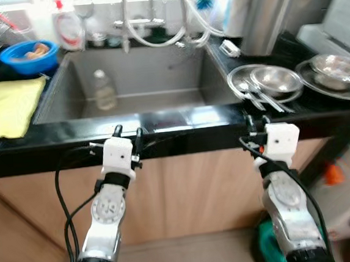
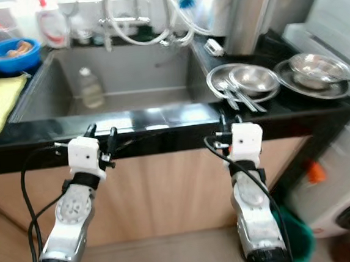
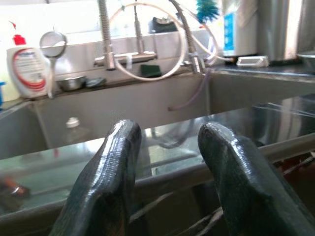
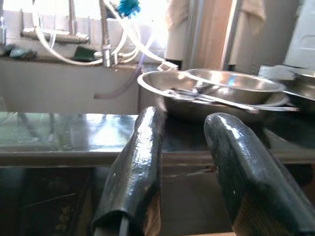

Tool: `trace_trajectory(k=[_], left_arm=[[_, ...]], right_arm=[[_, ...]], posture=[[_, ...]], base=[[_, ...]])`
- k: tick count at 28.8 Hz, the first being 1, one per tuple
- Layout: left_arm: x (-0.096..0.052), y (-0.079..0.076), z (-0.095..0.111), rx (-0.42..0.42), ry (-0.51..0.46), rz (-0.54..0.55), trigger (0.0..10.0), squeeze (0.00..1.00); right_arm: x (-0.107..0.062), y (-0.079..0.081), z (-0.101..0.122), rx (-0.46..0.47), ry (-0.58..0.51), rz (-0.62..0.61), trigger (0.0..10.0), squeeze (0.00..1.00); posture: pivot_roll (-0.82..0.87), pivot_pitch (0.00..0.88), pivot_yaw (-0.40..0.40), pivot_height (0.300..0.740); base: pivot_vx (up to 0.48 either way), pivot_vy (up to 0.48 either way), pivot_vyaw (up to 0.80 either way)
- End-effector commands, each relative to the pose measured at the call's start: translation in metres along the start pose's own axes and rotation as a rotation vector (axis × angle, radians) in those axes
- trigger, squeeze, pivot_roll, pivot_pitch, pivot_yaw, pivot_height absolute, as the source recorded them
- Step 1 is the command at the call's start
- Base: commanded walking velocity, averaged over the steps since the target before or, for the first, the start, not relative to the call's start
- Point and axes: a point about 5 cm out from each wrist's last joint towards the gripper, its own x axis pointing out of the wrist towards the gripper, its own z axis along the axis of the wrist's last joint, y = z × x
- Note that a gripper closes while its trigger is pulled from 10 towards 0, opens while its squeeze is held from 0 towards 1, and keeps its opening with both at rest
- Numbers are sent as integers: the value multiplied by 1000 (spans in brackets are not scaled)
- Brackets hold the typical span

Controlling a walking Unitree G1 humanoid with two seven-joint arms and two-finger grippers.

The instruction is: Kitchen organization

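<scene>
nearest, the left hand (image 1: 127, 132) and right hand (image 1: 257, 122) are held at the black bench (image 1: 180, 121) edge, fingers slightly parted, nothing gripped. beyond, a plastic bottle (image 1: 104, 90) is seen in the sink (image 1: 67, 94); steel bowls (image 1: 275, 80) with utensils are set to its right, a yellow cloth (image 1: 4, 106) left.

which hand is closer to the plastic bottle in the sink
Left. The left hand sits at the counter edge just in front of the plastic bottle; the right hand is farther along, in front of the steel plates.
</scene>
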Motion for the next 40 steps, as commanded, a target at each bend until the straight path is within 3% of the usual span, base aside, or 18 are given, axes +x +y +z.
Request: trace_trajectory(k=[1,14,15,17,18,21,22,40], left_arm=[[3,-1,5,-2,-16,3,10000,0],[1,-1,5,1,-10,4,10000,0],[0,-1,4,0,-9,3,10000,0],[0,-2,4,0,-8,3,10000,0],[0,-2,4,-1,-7,0,10000,0],[-1,-3,3,-2,-5,-4,10000,0],[0,-4,3,-2,-4,-8,10000,0],[0,-8,4,2,-2,-32,10000,0]], right_arm=[[1,-4,0,-5,-1,-10,10000,0],[-1,-4,-1,-6,3,-12,10000,0],[-1,-5,-1,2,1,-12,10000,800],[-2,-5,-1,6,1,-12,10000,800],[-2,-5,-1,10,-1,-11,10000,1000],[-1,-4,-1,5,-1,-4,10000,1000],[0,-4,0,0,-1,0,10000,0],[9,7,0,10,11,87,10000,0]], posture=[[-131,0,-36,706],[-135,0,-33,706],[-135,0,-33,706],[-136,0,-32,706],[-137,0,-31,706],[-139,0,-28,706],[-140,0,-26,706],[-135,0,-24,706]], base=[[0,0,0],[0,0,0],[0,0,0],[0,0,0],[0,0,0],[0,0,0],[0,0,0],[0,0,0]])
